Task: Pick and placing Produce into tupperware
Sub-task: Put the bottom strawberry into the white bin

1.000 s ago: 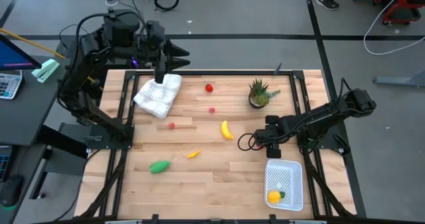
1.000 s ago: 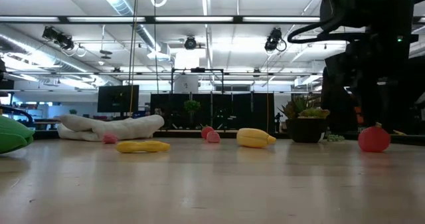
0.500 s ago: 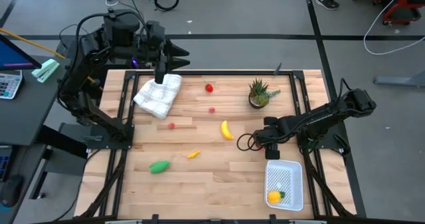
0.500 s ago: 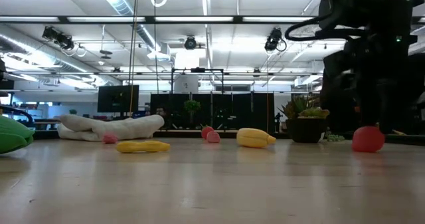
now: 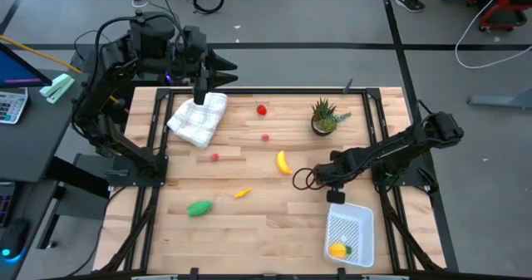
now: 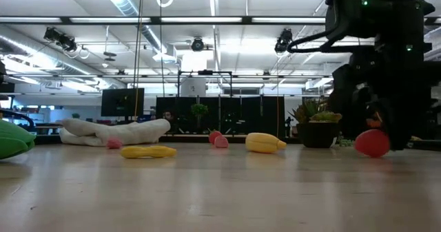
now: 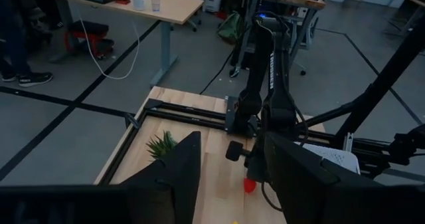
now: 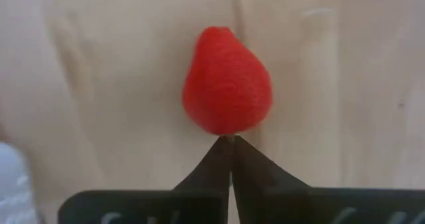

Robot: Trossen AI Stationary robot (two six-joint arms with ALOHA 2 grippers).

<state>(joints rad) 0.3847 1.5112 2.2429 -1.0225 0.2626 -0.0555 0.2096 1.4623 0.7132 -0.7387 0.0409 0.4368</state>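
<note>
Left end effector (image 5: 218, 64) waits open at the table's (image 5: 266, 222) far edge, above the white cloth (image 5: 198, 119). We note the right end effector (image 8: 230, 144) closed, tips touching a red strawberry (image 8: 226, 90), just beside the tupperware (image 5: 349, 237). We judge it light, rigid, slippery; best grasped across its widest part. Smooth wood; open workshop behind.

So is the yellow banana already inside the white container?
No, the yellow banana lies on the wooden table, apart from the white container.
</note>
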